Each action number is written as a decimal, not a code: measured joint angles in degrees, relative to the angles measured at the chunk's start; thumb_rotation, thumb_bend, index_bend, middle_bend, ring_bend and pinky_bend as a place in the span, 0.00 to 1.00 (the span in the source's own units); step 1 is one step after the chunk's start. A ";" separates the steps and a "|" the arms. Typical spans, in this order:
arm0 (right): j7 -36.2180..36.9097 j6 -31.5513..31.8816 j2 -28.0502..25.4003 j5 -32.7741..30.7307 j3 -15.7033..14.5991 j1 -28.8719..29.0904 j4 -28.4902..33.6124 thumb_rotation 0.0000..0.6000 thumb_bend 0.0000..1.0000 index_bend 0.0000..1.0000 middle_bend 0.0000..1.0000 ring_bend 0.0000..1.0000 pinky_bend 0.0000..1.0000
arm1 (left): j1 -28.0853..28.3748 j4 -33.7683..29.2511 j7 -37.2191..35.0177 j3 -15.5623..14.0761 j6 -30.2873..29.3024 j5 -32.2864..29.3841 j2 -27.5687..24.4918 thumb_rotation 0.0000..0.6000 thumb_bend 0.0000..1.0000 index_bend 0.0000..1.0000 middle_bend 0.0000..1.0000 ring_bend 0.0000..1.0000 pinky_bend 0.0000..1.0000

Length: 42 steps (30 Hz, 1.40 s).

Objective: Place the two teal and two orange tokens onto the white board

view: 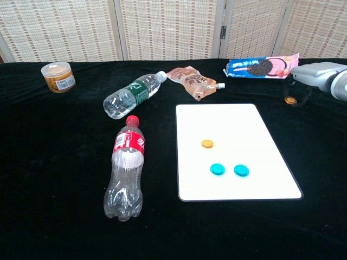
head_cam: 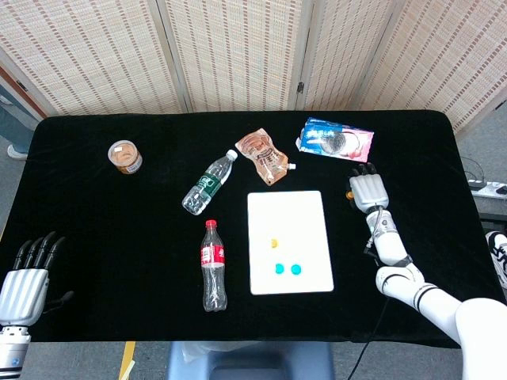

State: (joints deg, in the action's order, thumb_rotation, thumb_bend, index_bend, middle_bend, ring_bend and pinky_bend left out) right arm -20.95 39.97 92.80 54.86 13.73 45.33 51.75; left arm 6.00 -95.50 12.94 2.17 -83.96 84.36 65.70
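Teal tokens (view: 217,169) (view: 241,170) both on the board (view: 260,135), plus one orange token (view: 207,143). Last orange token (view: 290,99) is in the right hand, just above the desk off the board's right edge, near the far right side. Right hand (head_cam: 367,188) is right at it, fingers curled around it; it's gripped. Left hand (head_cam: 24,279) is released, idle at the near left corner. Step in hand: pick of the fourth token. Next: keep it pinched, carry left onto bare board.

Matt black cloth (view: 54,162), smooth white board (view: 255,124)
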 measured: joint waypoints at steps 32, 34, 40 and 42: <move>-2.73 6.06 -4.96 15.99 -8.59 0.08 27.39 1.00 0.43 0.48 0.22 0.08 0.00 | -0.73 0.64 -1.29 -0.41 -0.86 0.51 0.12 1.00 0.17 0.00 0.00 0.01 0.00; -3.07 6.06 -4.67 16.02 -8.75 0.20 27.04 1.00 0.43 0.47 0.22 0.08 0.00 | -0.75 0.76 -1.33 -0.45 -0.81 0.51 0.15 1.00 0.17 0.00 0.00 0.01 0.00; -3.64 5.91 -3.95 15.94 -9.07 0.58 26.36 1.00 0.43 0.45 0.22 0.08 0.00 | -0.84 1.00 -1.56 -0.46 -0.85 0.45 0.22 1.00 0.17 0.00 0.00 0.00 0.00; -3.65 5.94 -3.77 15.92 -9.12 0.63 26.26 1.00 0.43 0.45 0.22 0.08 0.00 | -0.86 1.05 -1.60 -0.47 -0.79 0.34 0.24 1.00 0.17 0.00 0.00 0.00 0.00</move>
State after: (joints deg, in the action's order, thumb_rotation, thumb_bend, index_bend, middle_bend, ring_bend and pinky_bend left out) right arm -24.60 45.91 89.02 70.78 4.62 45.96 78.02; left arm 5.13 -94.45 11.33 1.70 -84.75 84.70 65.94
